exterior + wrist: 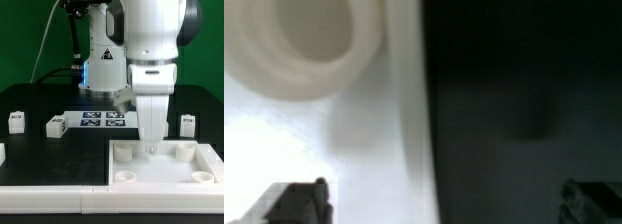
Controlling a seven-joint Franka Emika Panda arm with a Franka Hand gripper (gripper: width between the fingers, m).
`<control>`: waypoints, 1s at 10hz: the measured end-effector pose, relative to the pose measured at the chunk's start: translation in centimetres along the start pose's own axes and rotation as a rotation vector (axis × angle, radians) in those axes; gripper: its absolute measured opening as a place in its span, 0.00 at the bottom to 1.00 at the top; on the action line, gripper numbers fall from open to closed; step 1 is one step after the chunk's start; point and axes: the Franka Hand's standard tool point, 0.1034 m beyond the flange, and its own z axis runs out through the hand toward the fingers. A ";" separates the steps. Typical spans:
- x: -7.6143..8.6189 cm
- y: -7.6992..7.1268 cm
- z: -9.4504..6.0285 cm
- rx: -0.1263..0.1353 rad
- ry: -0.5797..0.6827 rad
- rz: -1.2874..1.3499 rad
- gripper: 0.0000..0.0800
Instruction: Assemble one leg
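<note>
Blk table (pixel 70 148): leg (pixel 187 122) nr gripper (pixel 150 146).

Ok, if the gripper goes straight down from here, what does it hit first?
Probably the white tray-like piece: the gripper hangs over its edge beside a corner socket, so one side may reach the black table instead.

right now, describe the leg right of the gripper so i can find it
Find the white tray-like piece at the exterior view's front. Just behind its corner on that view's right stands the leg, a small tagged block. It alone is in plain sight on that side of the arm; two other legs stand across the marker board from it.
</note>
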 end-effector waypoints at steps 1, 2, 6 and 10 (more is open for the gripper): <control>-0.1 -0.7 -1.3 -0.010 -0.004 0.037 0.81; -0.1 -1.1 -2.3 -0.017 -0.008 0.077 0.81; 0.0 -1.6 -2.7 -0.017 -0.011 0.168 0.81; 0.1 -1.8 -2.6 -0.013 -0.002 0.526 0.81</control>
